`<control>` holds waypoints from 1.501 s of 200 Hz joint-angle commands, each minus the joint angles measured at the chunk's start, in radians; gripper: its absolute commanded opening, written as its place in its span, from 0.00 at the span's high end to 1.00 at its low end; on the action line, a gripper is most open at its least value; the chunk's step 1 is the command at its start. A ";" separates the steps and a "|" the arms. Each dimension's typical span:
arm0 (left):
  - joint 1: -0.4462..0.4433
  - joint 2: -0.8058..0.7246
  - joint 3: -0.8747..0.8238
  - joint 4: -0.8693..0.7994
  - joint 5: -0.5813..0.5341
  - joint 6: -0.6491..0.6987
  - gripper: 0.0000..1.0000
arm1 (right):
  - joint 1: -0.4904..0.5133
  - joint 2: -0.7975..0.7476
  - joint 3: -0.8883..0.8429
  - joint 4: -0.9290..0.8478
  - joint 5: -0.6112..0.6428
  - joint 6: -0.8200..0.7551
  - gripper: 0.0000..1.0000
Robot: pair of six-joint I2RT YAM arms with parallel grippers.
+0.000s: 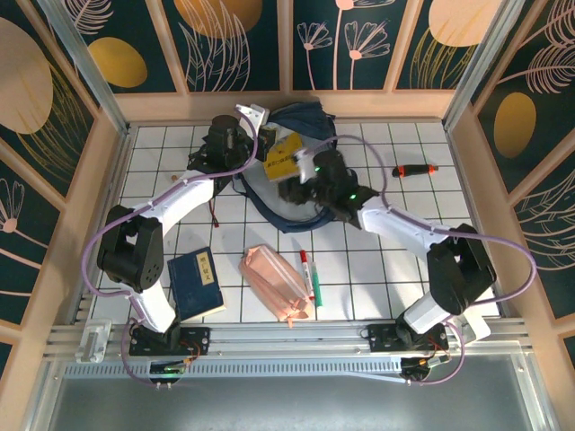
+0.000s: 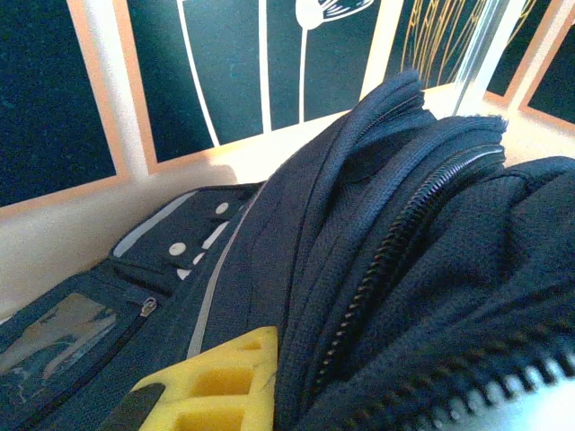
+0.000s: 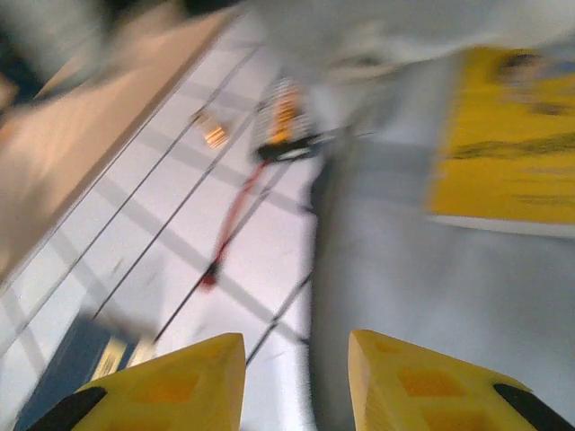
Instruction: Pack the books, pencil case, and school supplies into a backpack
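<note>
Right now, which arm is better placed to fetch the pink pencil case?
Right, probably: the right pincer is open and empty over the backpack, free to go to the pencil case mid-table. The left pincer is shut on the backpack, seemingly holding it open.

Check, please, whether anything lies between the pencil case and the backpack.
Bare tiles lie between the pencil case and the backpack, but the right gripper and yellow book occupy its mouth.
</note>
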 commanded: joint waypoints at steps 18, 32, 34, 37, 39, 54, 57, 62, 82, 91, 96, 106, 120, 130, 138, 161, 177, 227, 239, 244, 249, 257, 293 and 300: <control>-0.002 -0.031 0.052 0.091 0.018 0.043 1.00 | 0.232 0.005 -0.139 0.128 -0.249 -0.629 0.46; 0.002 -0.031 0.039 0.090 0.021 0.033 1.00 | 0.285 0.043 -0.172 0.219 -0.256 -0.755 0.32; 0.003 -0.031 0.036 0.091 0.022 0.030 1.00 | 0.291 0.050 -0.171 0.227 -0.255 -0.766 0.32; 0.004 -0.031 0.031 0.094 0.023 0.025 1.00 | 0.300 0.065 -0.167 0.235 -0.258 -0.783 0.32; 0.005 -0.033 0.029 0.096 0.024 0.022 1.00 | 0.302 0.074 -0.162 0.235 -0.264 -0.795 0.32; 0.013 -0.036 0.012 0.105 0.034 0.008 1.00 | 0.340 0.151 -0.109 0.214 -0.304 -0.904 0.32; 0.015 -0.036 0.011 0.106 0.035 0.008 1.00 | 0.348 0.165 -0.096 0.209 -0.308 -0.927 0.32; 0.016 -0.037 0.009 0.106 0.035 0.008 1.00 | 0.365 0.186 -0.080 0.198 -0.310 -0.964 0.32; 0.026 -0.041 0.004 0.105 0.037 0.009 1.00 | 0.426 0.273 -0.031 0.229 -0.285 -1.021 0.31; 0.029 -0.041 0.004 0.104 0.043 0.008 1.00 | 0.453 0.312 -0.033 0.279 -0.249 -1.041 0.31; 0.030 -0.042 0.003 0.102 0.046 0.009 1.00 | 0.467 0.333 -0.034 0.302 -0.228 -1.051 0.31; 0.033 -0.046 0.001 0.100 0.049 0.012 1.00 | 0.486 0.372 -0.032 0.343 -0.208 -1.065 0.31; 0.036 -0.048 -0.005 0.099 0.050 0.016 1.00 | 0.498 0.413 -0.016 0.376 -0.210 -1.037 0.32; 0.038 -0.048 -0.009 0.097 0.051 0.017 1.00 | 0.507 0.438 0.004 0.360 -0.215 -1.033 0.32; 0.041 -0.048 -0.014 0.094 0.054 0.020 1.00 | 0.515 0.453 0.014 0.351 -0.208 -1.040 0.32; 0.047 -0.082 -0.023 0.088 0.058 0.026 1.00 | 0.529 0.493 0.008 0.414 -0.135 -1.029 0.33; 0.051 -0.087 -0.027 0.084 0.063 0.027 1.00 | 0.531 0.530 0.015 0.449 -0.067 -1.029 0.37; 0.059 -0.107 -0.041 0.075 0.076 0.032 1.00 | 0.525 0.572 0.014 0.523 0.025 -1.082 0.69; 0.061 -0.110 -0.047 0.075 0.079 0.034 1.00 | 0.523 0.573 0.008 0.525 0.020 -1.103 0.86; 0.061 -0.111 -0.050 0.075 0.079 0.033 1.00 | 0.520 0.572 0.006 0.524 0.019 -1.110 0.91; 0.061 -0.113 -0.053 0.075 0.081 0.034 1.00 | 0.519 0.572 0.004 0.521 0.022 -1.119 0.95; 0.063 -0.114 -0.057 0.075 0.083 0.033 1.00 | 0.516 0.570 0.001 0.520 0.025 -1.127 1.00; 0.064 -0.115 -0.052 0.072 0.095 0.035 1.00 | 0.497 0.517 -0.043 0.586 0.080 -1.137 1.00; 0.064 -0.115 -0.047 0.069 0.097 0.038 1.00 | 0.491 0.502 -0.046 0.598 0.104 -1.134 1.00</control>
